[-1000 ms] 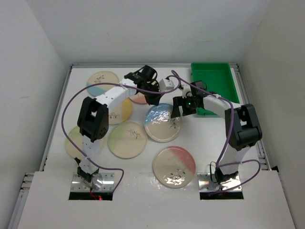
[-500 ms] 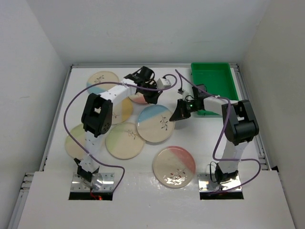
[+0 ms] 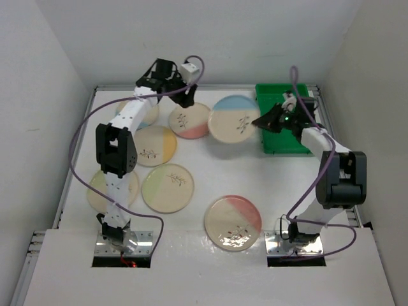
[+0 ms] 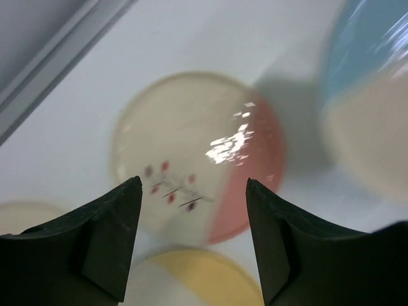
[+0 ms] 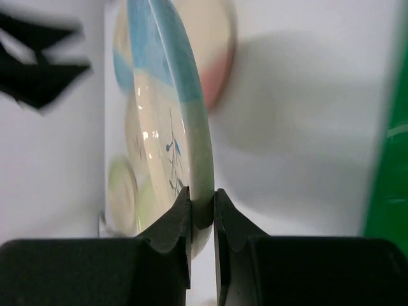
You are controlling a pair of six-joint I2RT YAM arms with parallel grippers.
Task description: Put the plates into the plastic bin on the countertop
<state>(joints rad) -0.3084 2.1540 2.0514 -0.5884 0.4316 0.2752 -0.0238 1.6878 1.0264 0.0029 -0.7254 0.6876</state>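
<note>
The green bin (image 3: 275, 97) at upper right shows no plate yet. The right pincer (image 5: 202, 204) pinches the blue plate (image 3: 233, 118) by its rim, just left of the bin. The left pincer (image 4: 192, 191) gapes, holding nothing. Six other plates (image 3: 167, 187) lie on the surface (image 3: 287, 185).

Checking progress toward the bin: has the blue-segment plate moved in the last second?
Yes. The blue-segment plate, pinched by the right gripper, has gone up and right in the top view, ending just left of the green bin.
</note>
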